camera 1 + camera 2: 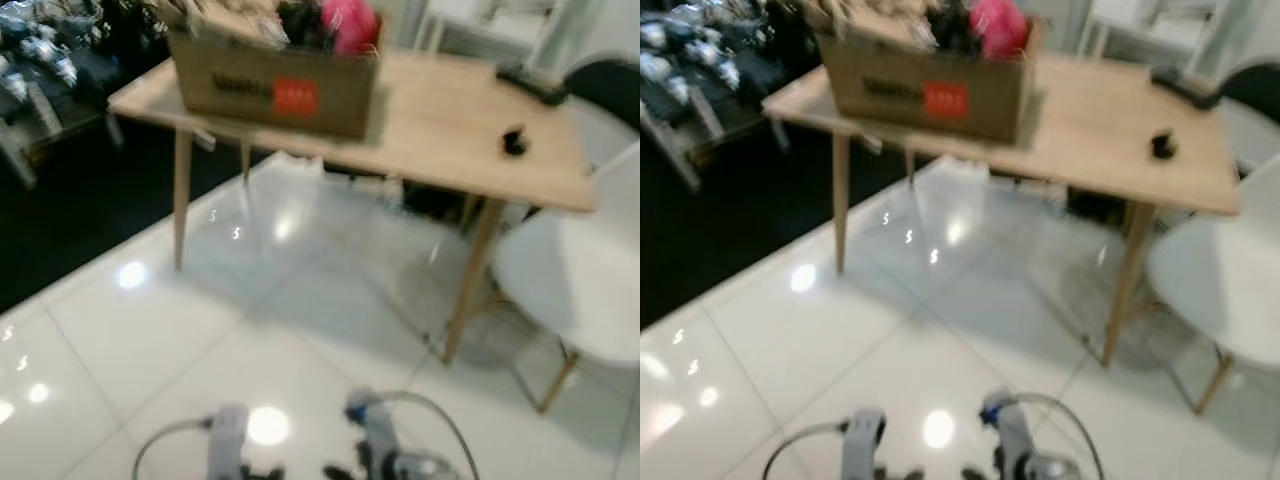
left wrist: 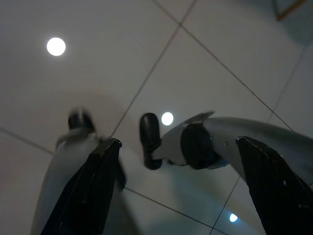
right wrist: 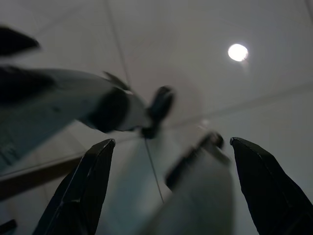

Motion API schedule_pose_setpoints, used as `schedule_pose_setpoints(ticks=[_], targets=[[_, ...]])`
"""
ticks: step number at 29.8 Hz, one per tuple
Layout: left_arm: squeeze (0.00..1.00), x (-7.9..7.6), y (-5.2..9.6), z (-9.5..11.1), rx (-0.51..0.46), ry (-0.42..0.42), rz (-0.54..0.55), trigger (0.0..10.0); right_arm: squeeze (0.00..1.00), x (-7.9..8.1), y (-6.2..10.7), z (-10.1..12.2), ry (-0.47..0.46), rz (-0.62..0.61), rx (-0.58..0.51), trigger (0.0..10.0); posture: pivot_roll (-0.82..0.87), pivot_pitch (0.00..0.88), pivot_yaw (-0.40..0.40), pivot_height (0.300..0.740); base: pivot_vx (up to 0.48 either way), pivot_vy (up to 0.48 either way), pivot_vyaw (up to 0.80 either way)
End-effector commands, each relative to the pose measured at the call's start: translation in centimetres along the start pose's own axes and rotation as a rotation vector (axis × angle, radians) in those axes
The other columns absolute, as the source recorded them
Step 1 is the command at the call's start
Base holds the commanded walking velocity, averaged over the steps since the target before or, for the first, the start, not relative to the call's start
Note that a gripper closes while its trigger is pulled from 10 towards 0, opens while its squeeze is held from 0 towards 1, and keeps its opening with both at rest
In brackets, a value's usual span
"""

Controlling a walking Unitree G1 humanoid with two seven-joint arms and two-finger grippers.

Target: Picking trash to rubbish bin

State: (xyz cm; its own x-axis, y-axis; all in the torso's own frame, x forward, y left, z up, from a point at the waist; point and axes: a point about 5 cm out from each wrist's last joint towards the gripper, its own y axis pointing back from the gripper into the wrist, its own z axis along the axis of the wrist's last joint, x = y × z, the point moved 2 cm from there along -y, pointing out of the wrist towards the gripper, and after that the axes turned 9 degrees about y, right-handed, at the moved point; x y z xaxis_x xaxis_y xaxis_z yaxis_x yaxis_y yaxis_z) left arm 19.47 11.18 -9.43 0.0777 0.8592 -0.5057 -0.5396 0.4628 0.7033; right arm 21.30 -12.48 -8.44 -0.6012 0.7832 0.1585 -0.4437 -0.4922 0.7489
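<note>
White tiles [image 1: 300, 330], table [image 1: 440, 120] ahead; we judge we're searching for trash, left gripper [image 2: 178, 191] and right gripper [image 3: 171, 191] both wide, empty.

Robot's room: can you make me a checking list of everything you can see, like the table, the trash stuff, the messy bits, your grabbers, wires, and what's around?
Surface: wooden table on glossy white tile floor.
Job's things: no rubbish bin seen; no trash clearly made out.
Clutter: cardboard box with a red label, stuffed with things including something pink; small dark object and a flat dark item on the table.
Grippers: left gripper and right gripper both open, holding nothing, hanging low over the floor.
Cables: grey cable looping by the right arm.
Surroundings: white chair beside the table; dark blurred area at left.
</note>
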Motion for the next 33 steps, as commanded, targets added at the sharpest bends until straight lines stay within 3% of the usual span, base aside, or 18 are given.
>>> schedule_pose_setpoints(ticks=[1, 33], targets=[[0.00, -0.05, 0.03, -0.77, 0.027, 0.001, 0.000, 10.0, 0.00, 0.31, -0.15, -0.17, -0.012, 0.000, 0.007, 10.0, 0.04, 0.085, -0.043, 0.740, 0.000, 0.000, 0.00], [0.00, -0.20, -0.01, -1.20, 0.042, -0.019, 0.003, 10.0, 0.00, 0.30, -0.06, -0.88, -0.036, -0.013, 0.041, 10.0, 0.04, 0.085, -0.045, 0.740, 0.000, 0.000, -0.73]])
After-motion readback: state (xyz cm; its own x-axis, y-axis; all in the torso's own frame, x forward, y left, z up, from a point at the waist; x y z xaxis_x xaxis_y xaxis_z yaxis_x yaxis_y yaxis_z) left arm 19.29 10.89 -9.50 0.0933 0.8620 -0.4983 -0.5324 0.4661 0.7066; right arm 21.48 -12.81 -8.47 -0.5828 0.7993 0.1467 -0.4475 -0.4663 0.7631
